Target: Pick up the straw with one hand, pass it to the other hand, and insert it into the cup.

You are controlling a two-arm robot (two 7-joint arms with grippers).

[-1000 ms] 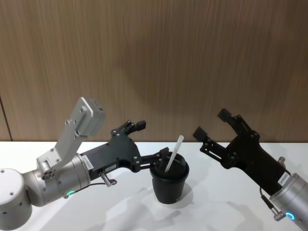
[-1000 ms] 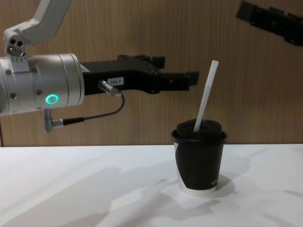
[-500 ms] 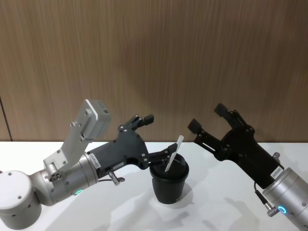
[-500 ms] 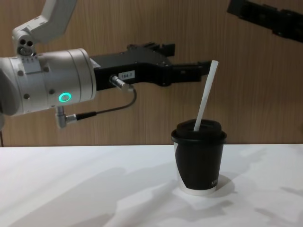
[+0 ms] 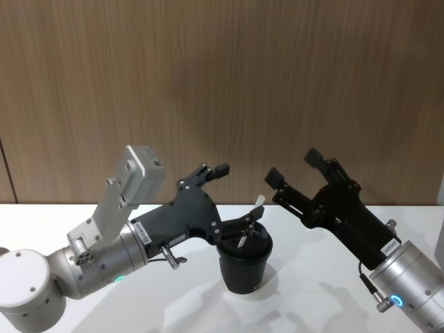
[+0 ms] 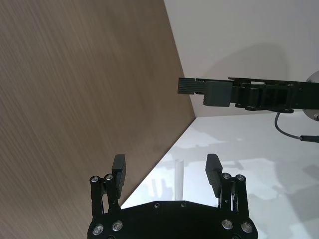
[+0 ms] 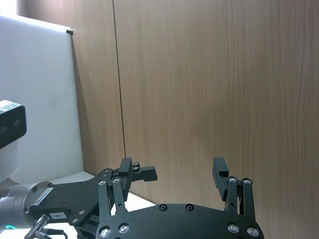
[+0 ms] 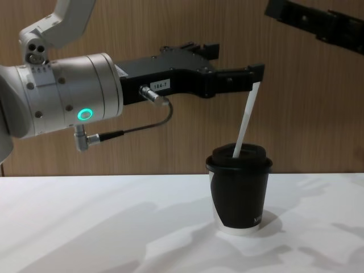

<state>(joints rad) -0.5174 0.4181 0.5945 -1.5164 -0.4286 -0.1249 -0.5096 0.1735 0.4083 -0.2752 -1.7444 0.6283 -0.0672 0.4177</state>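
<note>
Item: straw (image 8: 245, 120), thin, straight, white and faintly translucent; stands leaning in the opening of the black domed lid of the cup (image 8: 239, 190), lower end inside, upper end raised above the lid and tilted toward the robot's right. Judged very light and somewhat flexible, smooth-walled and easily crushed flat or kinked by a hard pinch; likely to slide through the lid hole with little push, and to tip the cup if shoved sideways. Best hold, by judgement: the bare upper length, well above the lid, pinched gently across its width so that any further press runs straight down the shaft. Item: cup, small black paper body with white base rim, upright on the white table (image 8: 85, 227); judged light and easily toppled. Item: left gripper (image 5: 239, 198), silver wrist with green ring light, reaching across above the cup; fingers spread wide with nothing held, the nearer finger's tip level with the top of the straw, contact not discernible. Item: right gripper (image 5: 291, 166), raised above and to the right of the cup, well apart from it, fingers likewise spread wide with nothing between them.
</note>
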